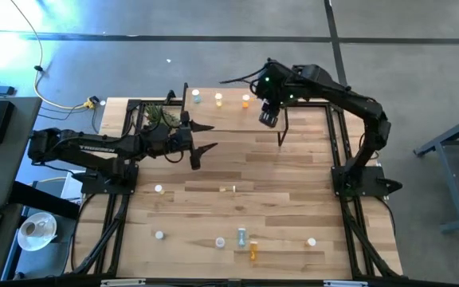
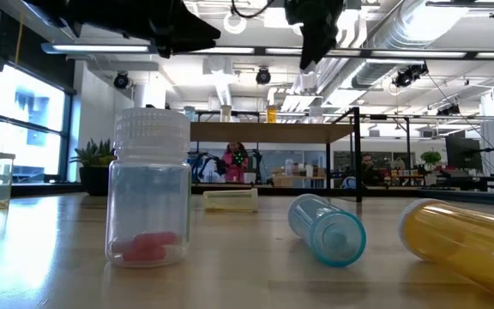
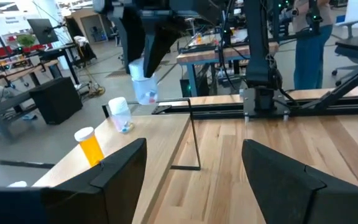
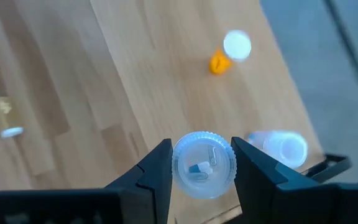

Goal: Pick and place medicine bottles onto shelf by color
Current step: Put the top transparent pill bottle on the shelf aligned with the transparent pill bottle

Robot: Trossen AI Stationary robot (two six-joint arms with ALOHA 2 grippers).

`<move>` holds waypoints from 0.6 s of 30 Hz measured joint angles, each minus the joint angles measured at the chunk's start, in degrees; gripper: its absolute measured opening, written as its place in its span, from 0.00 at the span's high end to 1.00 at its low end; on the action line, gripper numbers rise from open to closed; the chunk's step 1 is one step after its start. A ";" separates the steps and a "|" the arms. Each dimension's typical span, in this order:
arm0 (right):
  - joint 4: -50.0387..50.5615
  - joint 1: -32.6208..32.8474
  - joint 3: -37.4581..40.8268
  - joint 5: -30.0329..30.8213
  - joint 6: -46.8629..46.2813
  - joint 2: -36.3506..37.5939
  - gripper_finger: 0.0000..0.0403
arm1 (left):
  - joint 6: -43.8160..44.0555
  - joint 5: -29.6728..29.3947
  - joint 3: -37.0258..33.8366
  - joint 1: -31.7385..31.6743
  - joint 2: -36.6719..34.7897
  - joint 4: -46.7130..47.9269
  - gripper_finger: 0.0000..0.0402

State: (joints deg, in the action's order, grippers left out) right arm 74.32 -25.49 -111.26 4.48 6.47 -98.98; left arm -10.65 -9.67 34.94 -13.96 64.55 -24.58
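Observation:
The shelf stands at the table's far edge with four bottles on its top: pale, yellow, orange and clear. My right gripper is above the shelf's right end, shut on a clear bottle with a white cap. My left gripper is open and empty, level, just in front of the shelf. In its wrist view the orange bottle and a clear one stand on the shelf, with the held bottle beyond them. Several more bottles lie near the table's near edge. My right gripper pinches the clear bottle between its two fingers, at its ribbed white cap. The fingers come from above, pointing down. The bottle hangs upright below them, its lower end clear of the shelf top.
A green plant stands at the shelf's left end. On the table lie a yellow bottle, a blue one, an orange one and white-capped ones. The low view shows a clear bottle with red pills.

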 joint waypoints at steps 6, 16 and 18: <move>0.66 -3.92 1.94 -7.59 1.93 0.24 0.70 | 0.16 0.00 0.00 0.00 -0.28 0.12 0.37; -12.31 -5.32 20.54 -8.11 -0.11 8.22 0.70 | 0.15 0.02 0.00 0.00 -0.28 0.92 0.37; -14.56 -5.77 22.31 -7.04 -1.10 8.79 0.70 | 0.15 0.02 0.00 0.00 -0.28 0.92 0.37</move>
State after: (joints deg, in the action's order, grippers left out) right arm 59.76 -31.25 -88.96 -2.56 5.37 -90.19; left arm -10.50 -9.65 34.94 -13.96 64.27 -23.66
